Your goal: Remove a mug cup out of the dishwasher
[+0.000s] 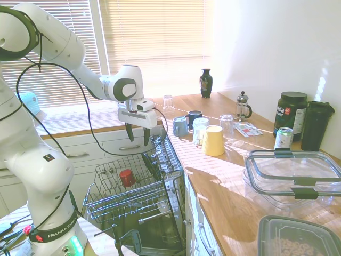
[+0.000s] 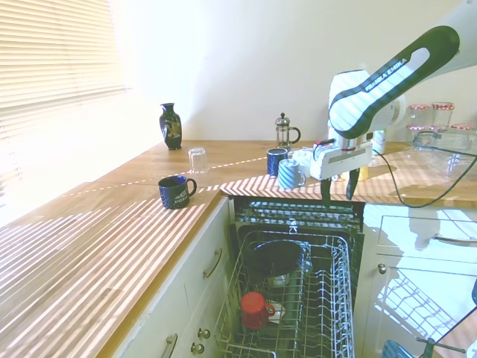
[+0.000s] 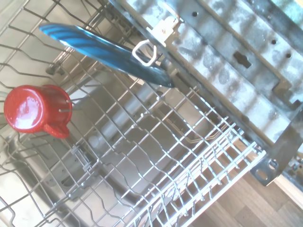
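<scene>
The small red mug cup [image 1: 127,177] [image 2: 255,309] [image 3: 34,109] stands upside down in the pulled-out upper wire rack [image 1: 123,192] of the dishwasher [image 2: 294,298]. My gripper [image 1: 138,136] [image 2: 337,192] hangs well above the rack, near the inner end by the counter edge, fingers pointing down. Its fingers are open and hold nothing. In the wrist view the mug sits far off to one side, with a dark blue plate [image 3: 106,52] leaning in the rack.
On the wooden counter [image 1: 229,181] stand a yellow cup [image 1: 213,140], blue mugs [image 1: 180,127], glasses, a French press [image 1: 243,105], a dark vase [image 1: 206,83] and plastic containers [image 1: 293,176]. A dark bowl [image 2: 277,257] lies in the rack. A dark blue mug [image 2: 176,192] sits on the counter's other side.
</scene>
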`<state>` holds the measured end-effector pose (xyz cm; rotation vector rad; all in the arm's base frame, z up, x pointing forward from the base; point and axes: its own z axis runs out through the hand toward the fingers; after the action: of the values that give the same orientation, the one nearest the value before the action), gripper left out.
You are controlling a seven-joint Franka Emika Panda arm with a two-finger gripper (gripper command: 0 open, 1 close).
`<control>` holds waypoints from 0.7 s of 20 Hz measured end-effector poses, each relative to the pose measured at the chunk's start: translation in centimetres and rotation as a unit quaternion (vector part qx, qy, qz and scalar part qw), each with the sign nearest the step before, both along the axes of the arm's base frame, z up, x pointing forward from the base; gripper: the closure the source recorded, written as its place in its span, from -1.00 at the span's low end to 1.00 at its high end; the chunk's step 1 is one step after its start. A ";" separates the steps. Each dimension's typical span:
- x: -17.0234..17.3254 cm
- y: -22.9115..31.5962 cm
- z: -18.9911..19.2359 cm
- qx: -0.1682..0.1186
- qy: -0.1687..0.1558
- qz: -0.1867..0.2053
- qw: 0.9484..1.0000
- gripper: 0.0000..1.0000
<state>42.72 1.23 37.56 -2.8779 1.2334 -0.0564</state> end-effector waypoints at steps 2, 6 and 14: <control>0.0 0.0 -0.1 0.000 0.001 0.000 1.000 -1.00; 0.2 1.4 -1.0 -0.006 0.006 0.022 1.000 -1.00; 0.7 7.5 -6.1 -0.034 0.015 0.091 0.995 -1.00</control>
<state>43.44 8.70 31.47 -3.0473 0.9861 -0.0556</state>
